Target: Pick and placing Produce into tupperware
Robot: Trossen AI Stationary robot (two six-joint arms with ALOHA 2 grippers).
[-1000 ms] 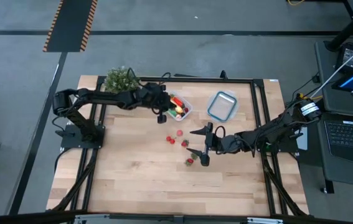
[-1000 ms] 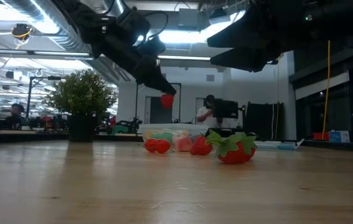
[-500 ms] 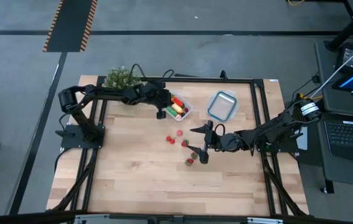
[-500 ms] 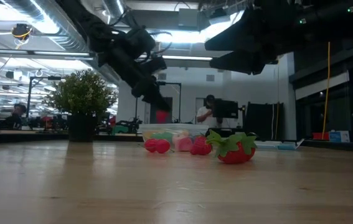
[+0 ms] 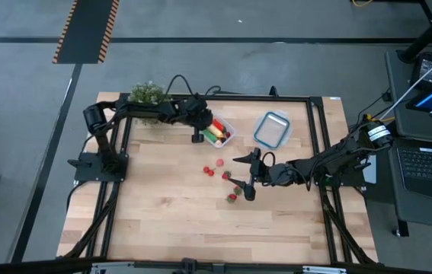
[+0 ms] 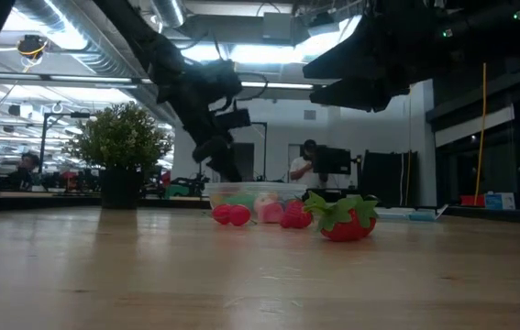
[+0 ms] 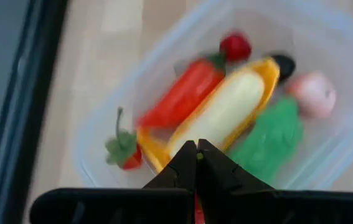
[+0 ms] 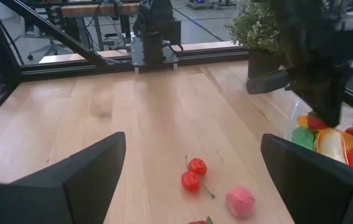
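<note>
**Caller:** Dipping lower, the left arm has brought its left gripper [image 5: 198,138] down at the tupperware [image 5: 219,131], where a second ago it hung higher up with a red piece showing at its tip; fingers pressed together now, and whether anything sits between them I cannot tell.

**Partner:** And the right arm?

**Caller:** Unmoved; the right gripper [image 5: 248,176] hovers over the wood with its fingers spread wide and nothing between them.

**Partner:** Where's the produce?

**Caller:** Just ahead of the left fingertips, inside the tupperware [image 7: 101,112]: the yellow banana [image 7: 226,112], a long red piece [image 7: 179,93] beside it, a green piece [image 7: 266,137], a pink piece [image 7: 313,93].

**Partner:** Anything loose?

**Caller:** A strawberry [image 5: 232,197] lies just beside the right gripper's fingertips; twin cherries [image 8: 192,174] and a pink ball [image 8: 240,200] lie ahead of it.
</note>
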